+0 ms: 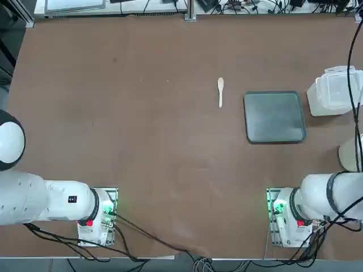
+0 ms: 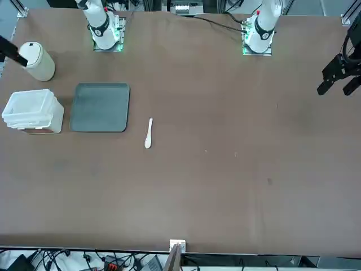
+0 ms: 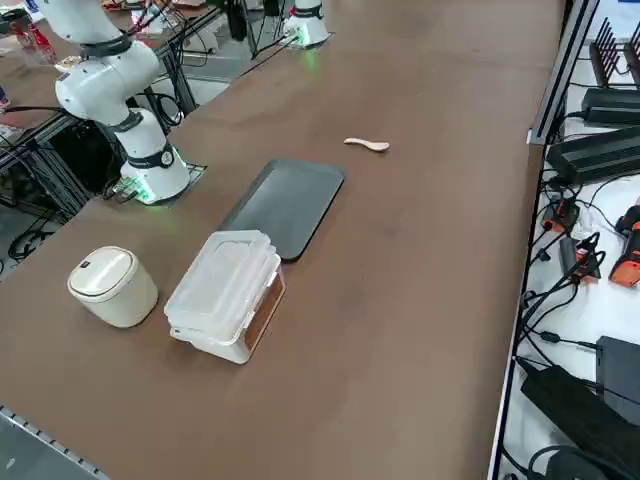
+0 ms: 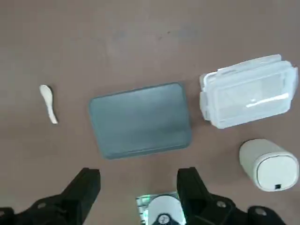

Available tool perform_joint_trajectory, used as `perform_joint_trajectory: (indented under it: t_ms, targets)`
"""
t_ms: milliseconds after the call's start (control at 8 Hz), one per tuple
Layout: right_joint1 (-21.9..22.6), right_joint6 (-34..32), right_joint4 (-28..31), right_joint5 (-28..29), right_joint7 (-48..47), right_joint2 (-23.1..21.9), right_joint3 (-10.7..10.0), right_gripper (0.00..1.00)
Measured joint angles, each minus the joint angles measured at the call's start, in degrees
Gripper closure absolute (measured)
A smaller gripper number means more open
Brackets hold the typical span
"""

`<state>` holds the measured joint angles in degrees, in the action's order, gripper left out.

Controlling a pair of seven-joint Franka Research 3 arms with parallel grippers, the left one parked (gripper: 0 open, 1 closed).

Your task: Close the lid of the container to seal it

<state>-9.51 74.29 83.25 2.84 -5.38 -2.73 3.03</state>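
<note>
Translucent white container [image 3: 225,295], lid [image 3: 222,280] on top

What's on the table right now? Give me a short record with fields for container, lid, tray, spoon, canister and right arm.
Container: translucent white plastic box, beside the tray
Lid: translucent panel, lying over the box top; latching unclear
Tray: dark grey, rectangular, flat
Spoon: small, white, lying apart from the tray
Canister: round, whitish, lidded, near the box
Right end effector: open, raised above the table, holding nothing
</note>
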Motion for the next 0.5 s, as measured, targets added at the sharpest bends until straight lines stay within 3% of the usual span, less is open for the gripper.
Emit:
perform_joint_trajectory:
  t_ms: [500]
  targets:
    - [1.73, -0.18, -0.21, 0.16, -0.45, 2.95, -0.06, 0.00]
